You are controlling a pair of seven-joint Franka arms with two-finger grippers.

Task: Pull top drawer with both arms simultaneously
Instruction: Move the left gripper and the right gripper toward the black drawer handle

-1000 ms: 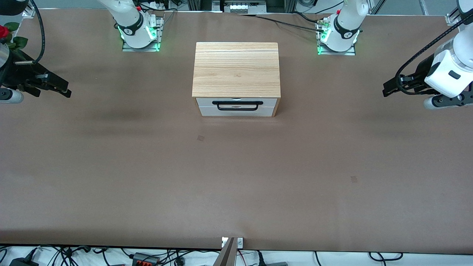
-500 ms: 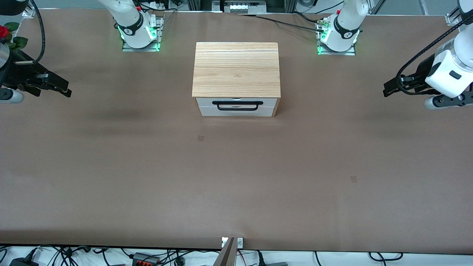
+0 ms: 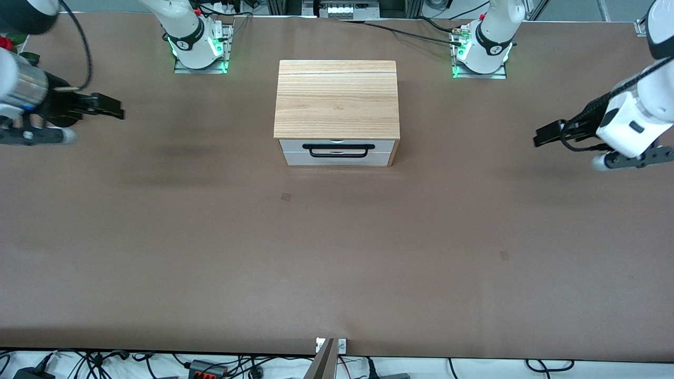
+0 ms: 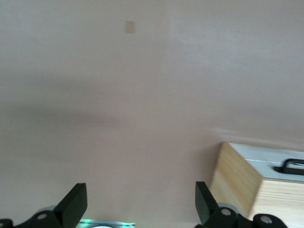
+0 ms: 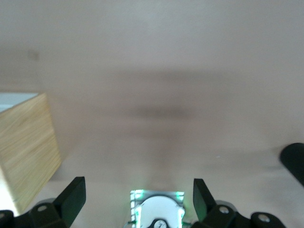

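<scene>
Two grippers: both spread wide, holding nothing.
Left gripper [image 3: 545, 135]: over bare table [image 3: 337, 252].
Right gripper [image 3: 110, 109]: likewise.
Top drawer [image 3: 337, 147]: shut, untouched.

- Your right gripper [image 5: 135, 202] hangs in the air over the bare brown desk [image 5: 190, 61], jaws spread wide with nothing between them.
- You see a light-oak cabinet [image 5: 26, 142] at one edge, showing its wood-grain side; a sliver of its white front [image 5: 14, 99] shows above.
- Between the fingertips [image 5: 71, 194] you see a robot base [image 5: 156, 211], white and round, lit green.
- A soft shadow [image 5: 161, 111] lies across the desk.
</scene>
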